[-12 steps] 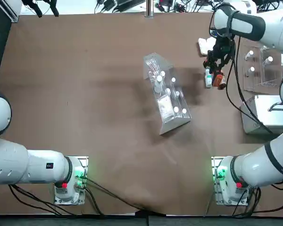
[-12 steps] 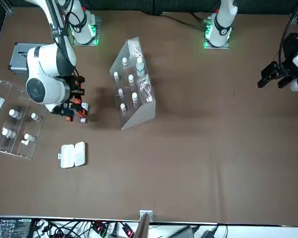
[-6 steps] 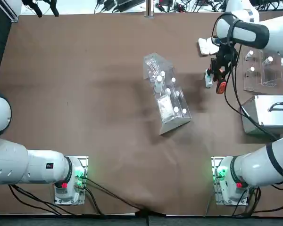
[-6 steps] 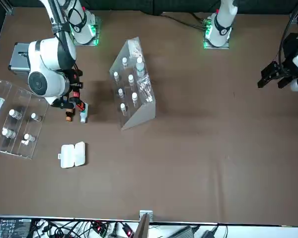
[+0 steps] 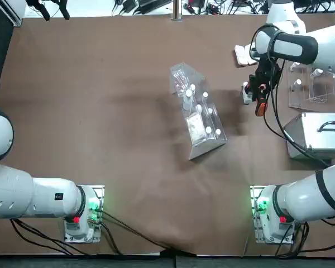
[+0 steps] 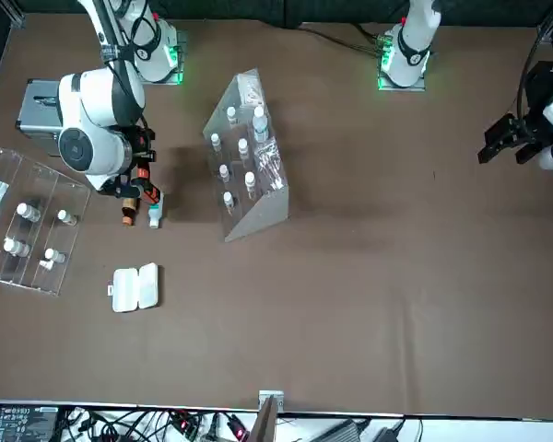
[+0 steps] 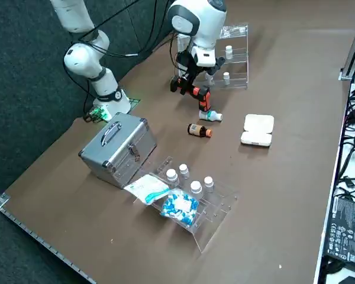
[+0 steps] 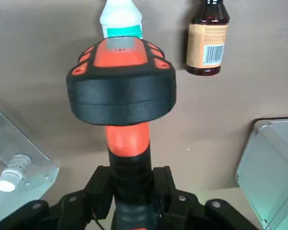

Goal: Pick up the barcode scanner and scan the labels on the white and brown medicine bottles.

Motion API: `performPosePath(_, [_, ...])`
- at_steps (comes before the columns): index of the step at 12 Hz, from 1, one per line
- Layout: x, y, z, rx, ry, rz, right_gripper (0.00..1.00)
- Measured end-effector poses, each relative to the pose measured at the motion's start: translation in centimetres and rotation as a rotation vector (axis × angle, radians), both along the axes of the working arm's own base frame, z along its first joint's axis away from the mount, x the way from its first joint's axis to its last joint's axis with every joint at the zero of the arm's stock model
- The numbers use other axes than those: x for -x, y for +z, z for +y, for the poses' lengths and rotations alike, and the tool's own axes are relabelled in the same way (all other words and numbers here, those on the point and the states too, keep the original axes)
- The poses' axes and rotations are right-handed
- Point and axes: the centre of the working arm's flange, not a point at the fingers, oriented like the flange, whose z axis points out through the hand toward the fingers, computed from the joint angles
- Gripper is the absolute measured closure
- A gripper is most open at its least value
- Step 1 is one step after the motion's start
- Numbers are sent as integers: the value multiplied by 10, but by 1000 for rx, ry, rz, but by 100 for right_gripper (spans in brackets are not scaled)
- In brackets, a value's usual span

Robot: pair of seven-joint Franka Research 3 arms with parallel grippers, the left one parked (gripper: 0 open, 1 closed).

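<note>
My right gripper is shut on the handle of the orange-and-black barcode scanner. It holds the scanner above the table, with the head pointing down at the bottles. The white medicine bottle, with a teal band, lies on its side just beyond the scanner head. It also shows as the white bottle in the side view. Beside it lies the amber-brown bottle, its barcode label facing up. From the front, the brown bottle and white bottle lie side by side below the scanner.
A clear sloped rack of white-capped vials stands mid-table. A white hinged case lies near the bottles. A metal case and a second clear vial rack stand at the robot's right side.
The gripper with the scanner has drawn back toward the robot's side, off the bottles. Both bottles now show uncovered in the front view and have not moved.
</note>
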Motion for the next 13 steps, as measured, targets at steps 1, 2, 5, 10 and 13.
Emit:
performPosePath(1, [1,2,0,-1,1,-4,56])
performPosePath(2, [1,6,0,-3,2,-11,56])
performPosePath(5, [3,24,-2,-10,8,-25,56])
performPosePath(10, [0,33,-35,-5,47,-29,56])
performPosePath(13, [-2,33,-67,-28,67,-25,56])
